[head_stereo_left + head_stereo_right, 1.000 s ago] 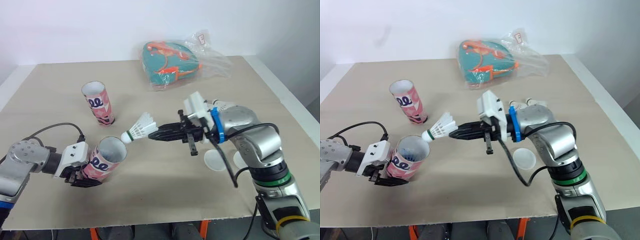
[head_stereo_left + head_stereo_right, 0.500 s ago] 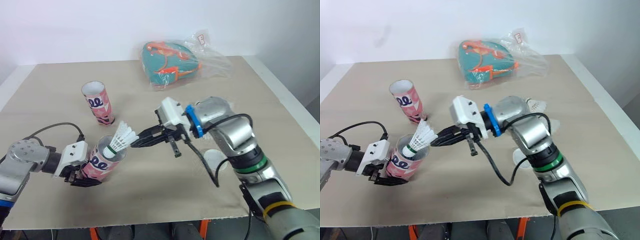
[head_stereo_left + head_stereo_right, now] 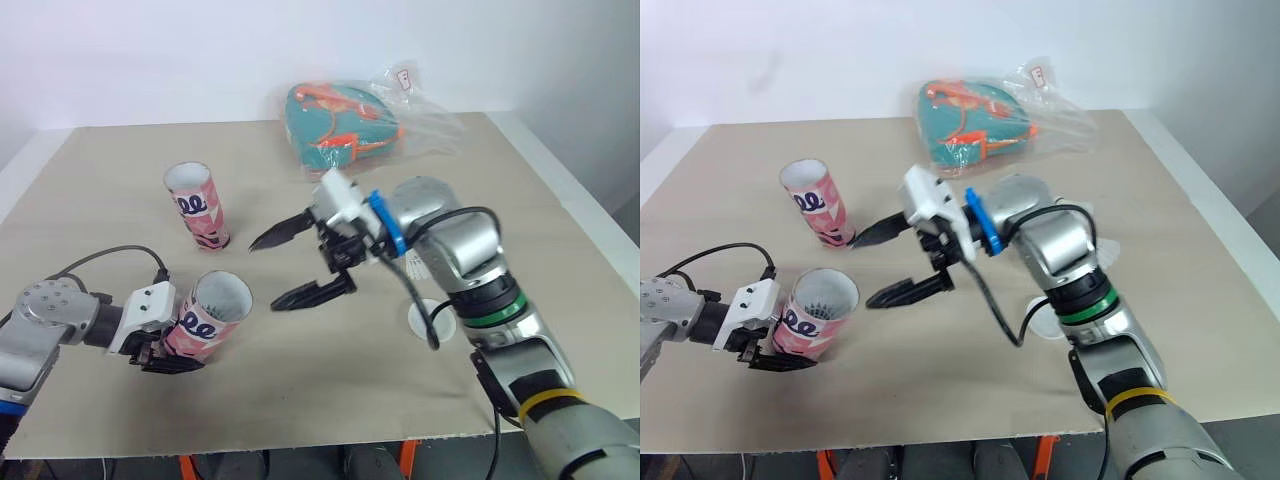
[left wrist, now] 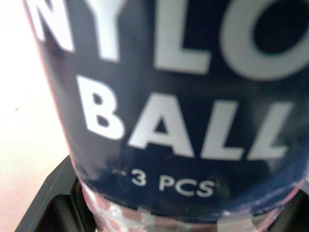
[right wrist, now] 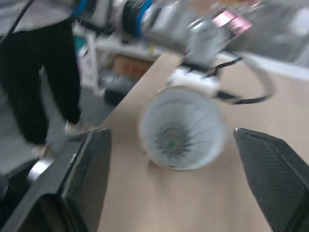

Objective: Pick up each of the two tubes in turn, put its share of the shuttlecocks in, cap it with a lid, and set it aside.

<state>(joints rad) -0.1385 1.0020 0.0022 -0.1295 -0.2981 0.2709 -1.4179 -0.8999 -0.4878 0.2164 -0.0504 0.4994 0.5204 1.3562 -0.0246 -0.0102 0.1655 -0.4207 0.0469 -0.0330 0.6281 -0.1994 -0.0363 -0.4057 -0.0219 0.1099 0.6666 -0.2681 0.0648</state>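
My left gripper (image 3: 163, 357) is shut on a pink patterned tube (image 3: 205, 320), held tilted low over the table at the near left. The left wrist view shows the tube's dark label (image 4: 183, 121) close up. A white shuttlecock (image 5: 176, 140) sits inside the tube, feathers toward the mouth. My right gripper (image 3: 264, 276) hangs open just right of the tube's mouth, with nothing between its fingers. A second pink tube (image 3: 198, 205) stands upright farther back on the left. A white lid (image 3: 425, 318) lies on the table, partly hidden under my right arm.
A teal and orange bag in clear plastic (image 3: 345, 125) lies at the back of the table. A person in dark trousers (image 5: 43, 72) stands beyond the table's near edge. Brown paper covers the table (image 3: 330, 390).
My right gripper carried the shuttlecock left to the held tube, dropped it in, and opened. The shuttlecock now sits inside the tube. The left arm has stayed still.
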